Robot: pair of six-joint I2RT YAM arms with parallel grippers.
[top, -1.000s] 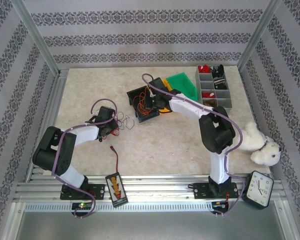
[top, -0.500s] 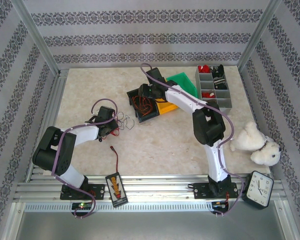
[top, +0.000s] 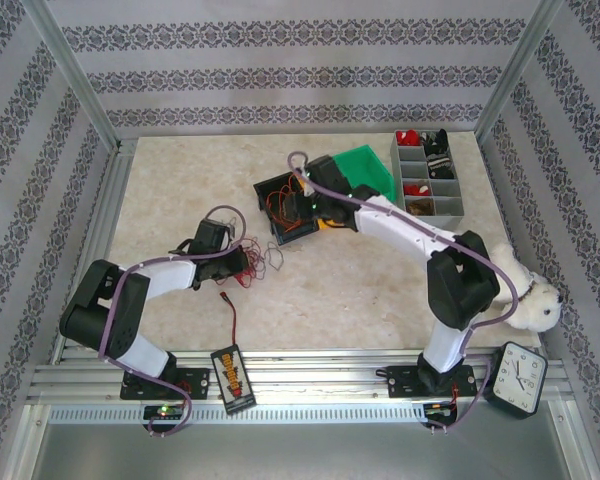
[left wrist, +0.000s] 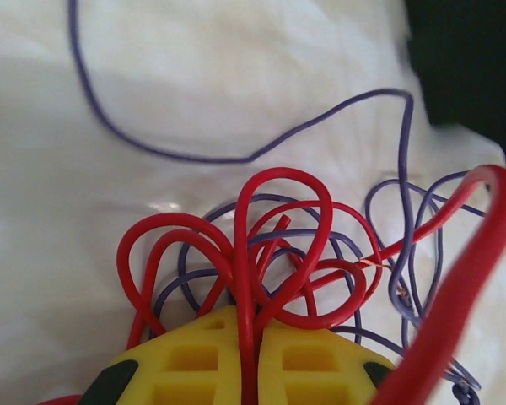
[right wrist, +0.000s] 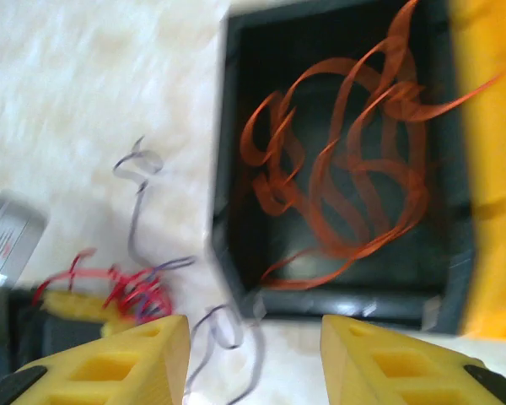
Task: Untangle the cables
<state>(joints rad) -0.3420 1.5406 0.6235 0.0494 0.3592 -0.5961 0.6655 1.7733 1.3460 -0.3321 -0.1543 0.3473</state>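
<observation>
The left hand (left wrist: 249, 337) is clamped shut on the red cables (left wrist: 282, 228), their loops fanning toward 12 o'clock, laced with thin purple wires (left wrist: 219, 159) on the desk (left wrist: 67, 211). The right hand (right wrist: 253, 337) hovers half open and empty — orange cables (right wrist: 346, 169) lie at 1 o'clock in the black bin (right wrist: 223, 211). Likely step: separating strands; next, the right hand should pinch one strand only.

One cable bunch (top: 282, 210) lies in the bin (top: 268, 186) at mid-surface. A second tangle (top: 258, 255) lies on the surface (top: 180, 180) before it, leftward. The divided tray (top: 435, 207) stands behind, right.
</observation>
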